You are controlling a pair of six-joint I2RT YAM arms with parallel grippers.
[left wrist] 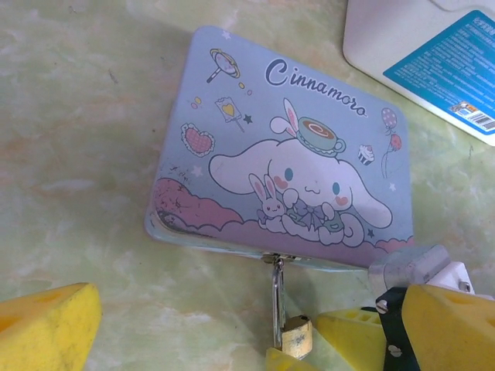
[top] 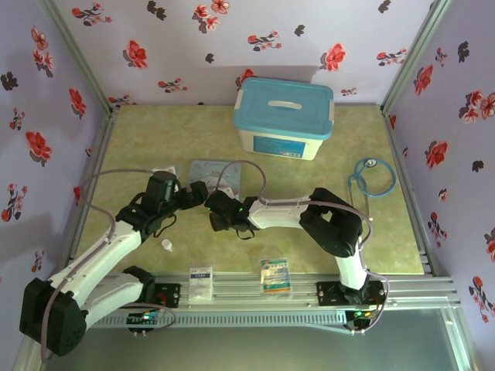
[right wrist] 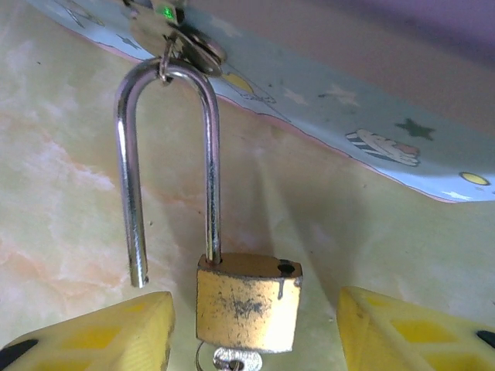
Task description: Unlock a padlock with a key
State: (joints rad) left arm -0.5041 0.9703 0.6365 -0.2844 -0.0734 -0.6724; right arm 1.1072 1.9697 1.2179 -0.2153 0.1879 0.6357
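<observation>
The brass padlock (right wrist: 247, 305) hangs by its silver shackle (right wrist: 166, 154) from the hasp of the light-blue cartoon tin (left wrist: 286, 147). One shackle leg is out of the body and its hole shows empty. The key (right wrist: 232, 360) sticks out of the padlock's underside; just its silver head shows. My right gripper (right wrist: 255, 309) is open, a yellow finger on each side of the padlock body with a gap on both sides. My left gripper (left wrist: 251, 313) is wide open in front of the tin's near edge, and the padlock (left wrist: 296, 336) hangs well below its fingers, touching neither.
A white box with a blue lid (top: 284, 120) stands behind the tin. A blue stethoscope (top: 370, 176) lies at the right. A small white cap (top: 166, 245) and two packets (top: 201, 282) (top: 275, 276) lie near the front rail. Both grippers (top: 205, 199) meet at the tin's front edge.
</observation>
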